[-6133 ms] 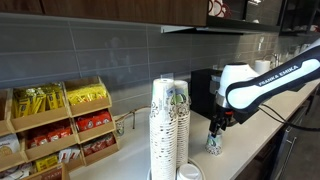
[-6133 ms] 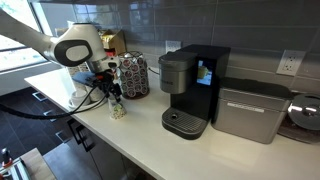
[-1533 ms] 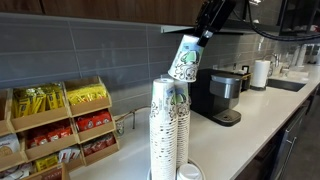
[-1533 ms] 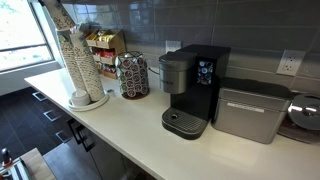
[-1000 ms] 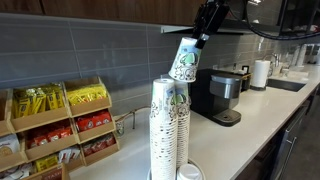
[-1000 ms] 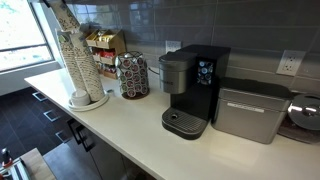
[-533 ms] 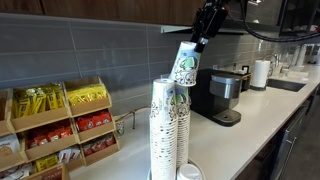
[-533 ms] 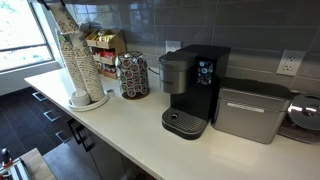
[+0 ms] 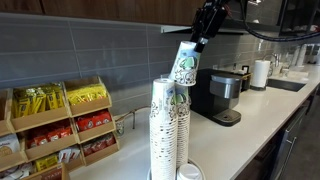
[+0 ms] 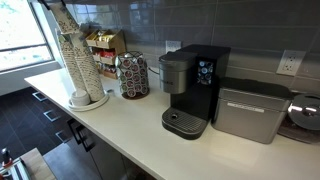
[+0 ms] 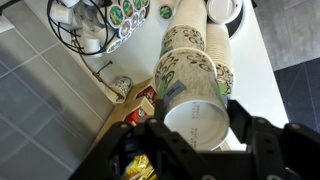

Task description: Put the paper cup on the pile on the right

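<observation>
Paper cup (image 9: 183, 62), tilted, is clasped at its base by the gripper (image 9: 199, 42) just above the cup pile (image 9: 168, 130); contact cannot be judged.

We see a long white table (image 10: 130, 130) running along the tiled wall. Right below the tool (image 9: 199, 42), tall piles of paper cups (image 9: 168, 128) stand on it close together, with white lids (image 9: 188, 172) at their foot. Past the piles from the tool, against the wall, sits a wooden snack rack (image 9: 60, 125). Also near the piles is a wire pod holder (image 10: 132, 75). After it come a black coffee machine (image 10: 192, 85) and, just beside that, a silver box-shaped appliance (image 10: 250, 110). Far along the table from the tool we make out a paper towel roll (image 9: 262, 73).
</observation>
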### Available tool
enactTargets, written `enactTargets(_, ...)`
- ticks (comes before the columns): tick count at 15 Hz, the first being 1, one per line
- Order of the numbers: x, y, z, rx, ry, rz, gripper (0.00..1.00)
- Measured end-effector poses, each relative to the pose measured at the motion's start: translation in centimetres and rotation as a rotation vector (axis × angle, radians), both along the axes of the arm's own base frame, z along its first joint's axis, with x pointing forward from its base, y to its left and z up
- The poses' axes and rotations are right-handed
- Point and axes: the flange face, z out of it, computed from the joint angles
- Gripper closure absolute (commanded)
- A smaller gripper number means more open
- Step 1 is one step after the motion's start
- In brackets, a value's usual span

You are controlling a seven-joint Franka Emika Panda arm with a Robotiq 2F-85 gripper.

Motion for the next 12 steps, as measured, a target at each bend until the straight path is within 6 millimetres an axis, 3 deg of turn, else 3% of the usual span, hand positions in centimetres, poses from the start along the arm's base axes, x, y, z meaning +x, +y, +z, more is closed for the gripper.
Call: enactTargets(12, 1.3, 0.7, -0.6, 0.004, -0.02, 0.004, 0.61)
